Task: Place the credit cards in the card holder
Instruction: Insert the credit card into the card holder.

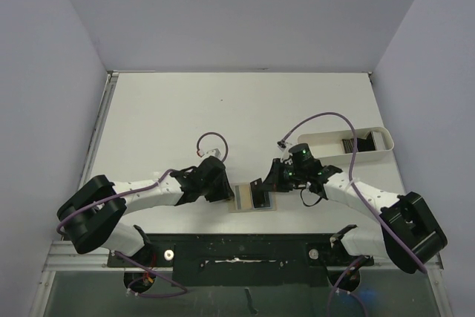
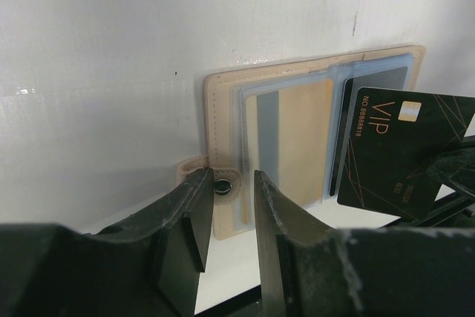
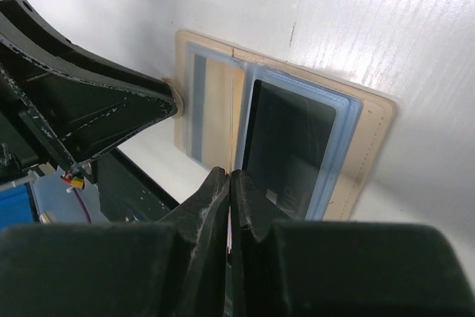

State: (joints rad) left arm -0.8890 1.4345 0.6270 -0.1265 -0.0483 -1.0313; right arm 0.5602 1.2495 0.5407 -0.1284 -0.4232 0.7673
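Right gripper (image 3: 228,180): jaws closed flat on a thin black rectangular credit card with gold "VIP" print (image 2: 397,155), pinched at its far-right edge. In the right wrist view the card shows only edge-on between the fingers. It is tilted, and its lower left corner overlaps the right half of the card holder.

Left gripper (image 2: 231,195): jaws part-way apart, one finger on each side of the small metal snap stud (image 2: 223,185) on the holder's left tab. The left finger (image 2: 189,217) overlaps the tab. Can't tell whether it presses down. Nothing is pinched between the pads.

The small tan leather-like bifold card holder (image 2: 297,139) lies open and flat on the white table (image 1: 223,109), between the two grippers. Its clear bluish plastic sleeves (image 3: 338,146) face up. A gold-tan card (image 2: 293,146) is in the left-half sleeve. A dark card in the sleeve (image 3: 286,142) fills the right half.

Right of the holder and farther from the arm bases is a white oblong plastic tray (image 1: 371,155). More dark cards (image 1: 349,143) are inside it, well apart from the holder; their count is unclear. A purple cable (image 1: 326,118) arcs over the tray.
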